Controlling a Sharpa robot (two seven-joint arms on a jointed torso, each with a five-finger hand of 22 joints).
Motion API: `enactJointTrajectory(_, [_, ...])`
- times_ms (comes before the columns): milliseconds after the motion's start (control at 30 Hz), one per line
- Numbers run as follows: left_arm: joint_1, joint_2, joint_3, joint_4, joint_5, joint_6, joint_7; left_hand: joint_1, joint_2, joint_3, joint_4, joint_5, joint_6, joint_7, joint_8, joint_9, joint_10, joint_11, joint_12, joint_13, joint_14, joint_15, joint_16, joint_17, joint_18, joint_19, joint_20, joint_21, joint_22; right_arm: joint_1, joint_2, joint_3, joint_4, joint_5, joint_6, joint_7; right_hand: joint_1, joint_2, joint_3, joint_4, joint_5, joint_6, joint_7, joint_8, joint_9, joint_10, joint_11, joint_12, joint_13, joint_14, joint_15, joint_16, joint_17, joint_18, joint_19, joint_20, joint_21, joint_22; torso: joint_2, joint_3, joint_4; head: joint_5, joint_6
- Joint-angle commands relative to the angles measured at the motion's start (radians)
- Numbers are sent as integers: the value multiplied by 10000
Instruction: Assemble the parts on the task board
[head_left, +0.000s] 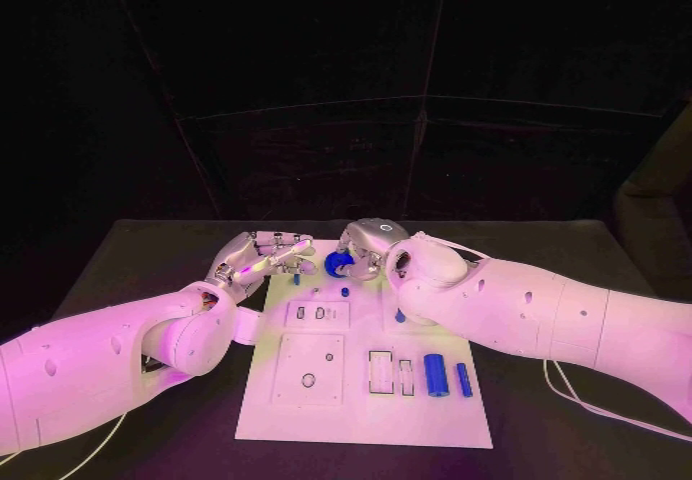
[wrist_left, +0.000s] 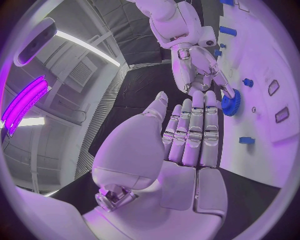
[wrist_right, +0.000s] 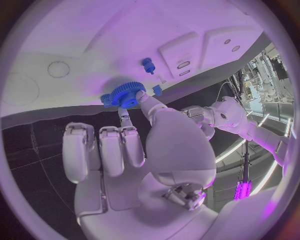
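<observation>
The white task board (head_left: 361, 400) lies in the middle of the black table. At its far edge my right hand (head_left: 372, 245) pinches a blue gear (head_left: 339, 263) between the thumb and a finger; the gear (wrist_right: 125, 95) sits against the board, and the gear (wrist_left: 231, 105) has a fingertip on its rim. My left hand (head_left: 267, 255) hovers beside it at the board's far left corner, with fingers (wrist_left: 194, 130) stretched out straight and nothing in them. A small blue peg (wrist_right: 147, 64) stands in the board close to the gear.
Two blue cylinders (head_left: 434, 375) (head_left: 464, 379) lie at the board's near right, beside rectangular slots (head_left: 382, 372). A small blue piece (head_left: 400, 316) sits mid-board under my right forearm. Bare black table (head_left: 144, 260) surrounds the board.
</observation>
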Motion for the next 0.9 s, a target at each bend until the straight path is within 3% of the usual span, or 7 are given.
enactJointTrajectory(33, [20,20,9,0,36,105,80,34,33,-10,-47,-17,74,9,-39,-4,39,2,-65,-13,31,4,-61,10,140,86,7,-41,-13,-18,81,-6,-139,-221,-24,-70,-63,-80,28,-70,98,136,-196,-82,360,385,69,-67,1683,697,20,-17,673,-56,267,4,35,1177,-8,5,-7,0,3])
enactJointTrajectory(333, [22,57,9,10,33,200,29,55,43,17,-83,-17,81,0,-52,-5,50,-2,-86,-16,35,1,-82,22,139,91,4,-47,-20,-28,185,-6,-309,-207,-14,-5,-230,-275,-59,-144,37,-316,-37,-435,343,296,212,-202,1580,696,139,-11,689,-53,258,105,25,1161,-2,5,-4,18,-22])
enactJointTrajectory(467, [22,54,9,23,33,213,18,55,40,18,-89,-18,80,1,-57,-5,49,-1,-91,-17,35,1,-87,25,138,91,3,-49,-22,-29,193,-6,-338,-204,124,11,-461,-528,-389,-107,-210,-634,37,-664,349,230,294,-297,1506,696,217,-5,705,-53,256,187,22,1161,-6,-8,-3,7,-58])
enactJointTrajectory(533, [23,53,9,31,33,222,11,55,40,18,-89,-18,80,1,-57,-5,49,-1,-91,-17,35,1,-87,25,138,91,3,-49,-22,-29,194,-5,-350,-203,222,-2,-638,-668,-720,-1,-360,-809,72,-688,351,192,338,-351,1464,693,256,-3,708,-50,250,227,17,1152,-6,-6,-2,15,-63])
enactJointTrajectory(700, [23,53,9,34,33,230,-4,55,40,18,-89,-18,80,1,-57,-5,49,-1,-91,-17,35,1,-87,25,138,91,3,-49,-22,-29,196,-5,-372,-201,470,-17,-803,-714,-1493,374,-285,-1024,131,-669,366,147,396,-407,1432,693,315,9,736,-47,243,295,9,1142,-10,2,-14,7,-62])
enactJointTrajectory(900, [23,50,8,23,33,215,-25,50,37,20,-95,-18,78,5,-63,-6,47,1,-101,-19,35,2,-95,29,138,92,3,-52,-25,-28,173,-5,-383,129,804,8,-1205,-444,-2324,1222,-332,-933,129,-657,378,168,402,-371,1478,702,329,33,791,-50,254,309,16,1160,-10,0,-6,-1,-81])
